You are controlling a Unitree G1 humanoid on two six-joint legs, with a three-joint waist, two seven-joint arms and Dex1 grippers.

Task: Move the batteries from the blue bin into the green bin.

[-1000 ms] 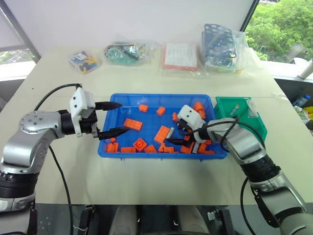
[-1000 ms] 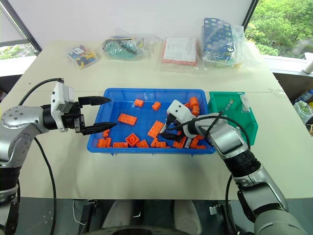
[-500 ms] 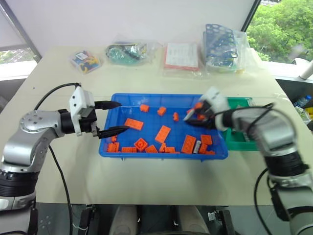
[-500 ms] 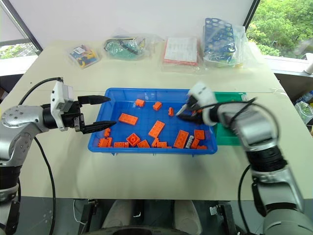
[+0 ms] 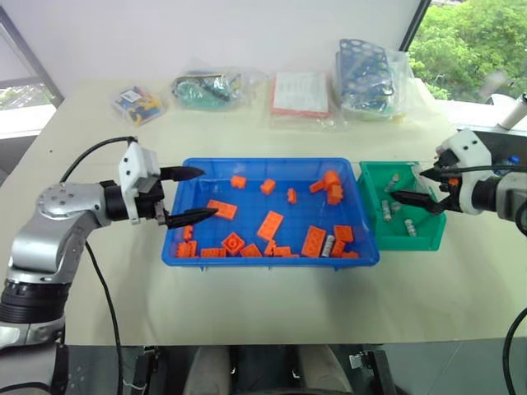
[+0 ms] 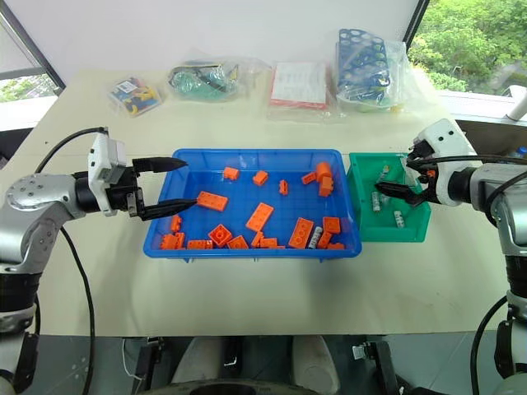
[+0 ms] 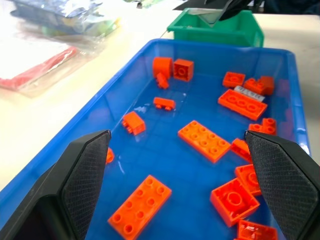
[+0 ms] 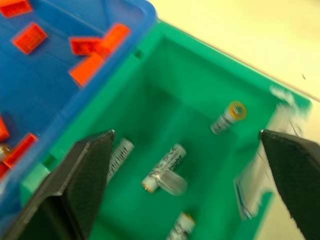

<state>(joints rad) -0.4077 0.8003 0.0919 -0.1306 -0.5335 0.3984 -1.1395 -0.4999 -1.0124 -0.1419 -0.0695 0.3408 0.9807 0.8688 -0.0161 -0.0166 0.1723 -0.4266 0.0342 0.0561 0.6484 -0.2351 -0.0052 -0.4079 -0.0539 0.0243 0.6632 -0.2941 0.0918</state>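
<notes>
Right gripper [image 5: 418,187] swung from blue bin [image 5: 272,255] to above green bin [image 5: 428,239], jaws wide, empty; left gripper [image 5: 189,195] jaws wide.

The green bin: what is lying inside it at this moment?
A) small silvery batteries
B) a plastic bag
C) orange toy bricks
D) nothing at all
A: several batteries lie on the floor of the green bin, while the orange bricks sit in the blue bin beside it.
</notes>
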